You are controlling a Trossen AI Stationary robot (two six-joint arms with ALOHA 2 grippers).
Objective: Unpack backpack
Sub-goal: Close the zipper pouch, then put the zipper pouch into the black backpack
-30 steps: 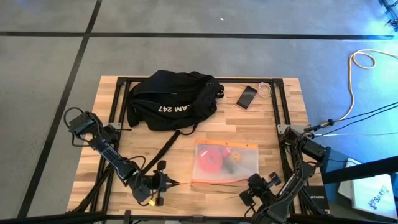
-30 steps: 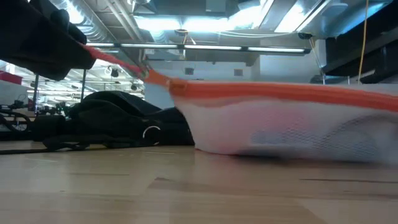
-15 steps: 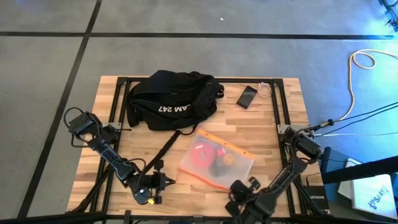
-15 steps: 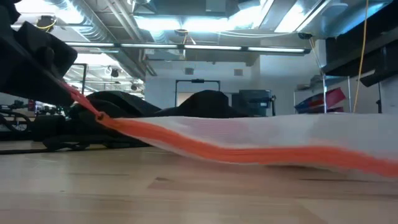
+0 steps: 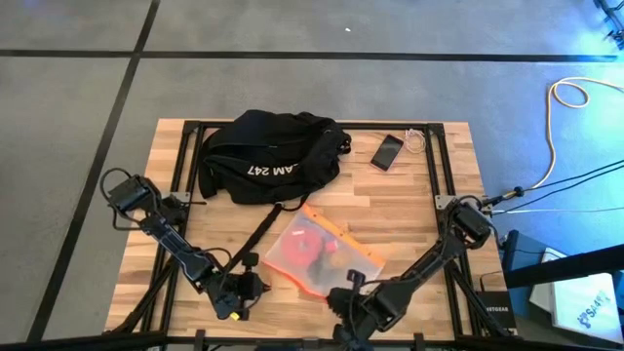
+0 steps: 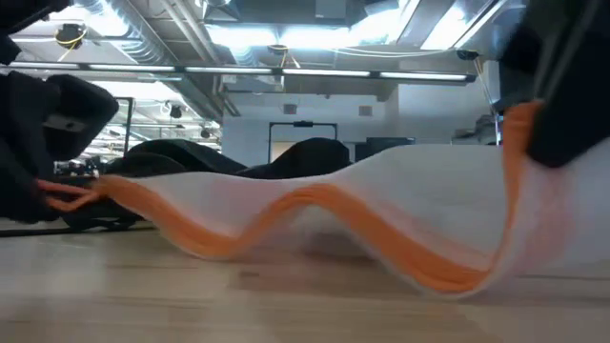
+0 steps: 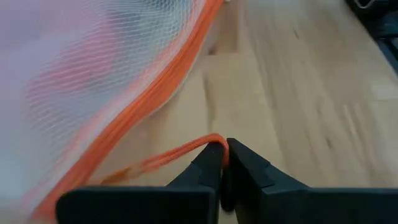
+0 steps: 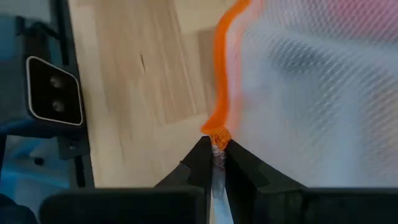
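- We see our left gripper [image 7: 222, 151] clenched on a thin orange pull cord [image 7: 168, 160] that runs from its fingertips to the orange-edged mesh pouch [image 5: 317, 253].
- Our right gripper [image 8: 215, 151] is clenched on the orange edge at one corner of that same pouch, pinching it right at the fingertips.
- The pouch sags in waves between the 2 grippers, with red and dark items showing dimly through the white mesh.
- The backpack [image 5: 268, 154] lies well beyond both sets of fingers, at the far side of the wooden table [image 5: 409, 205], 1 strap trailing toward the left gripper.
- A phone [image 5: 386, 151] rests near the backpack.
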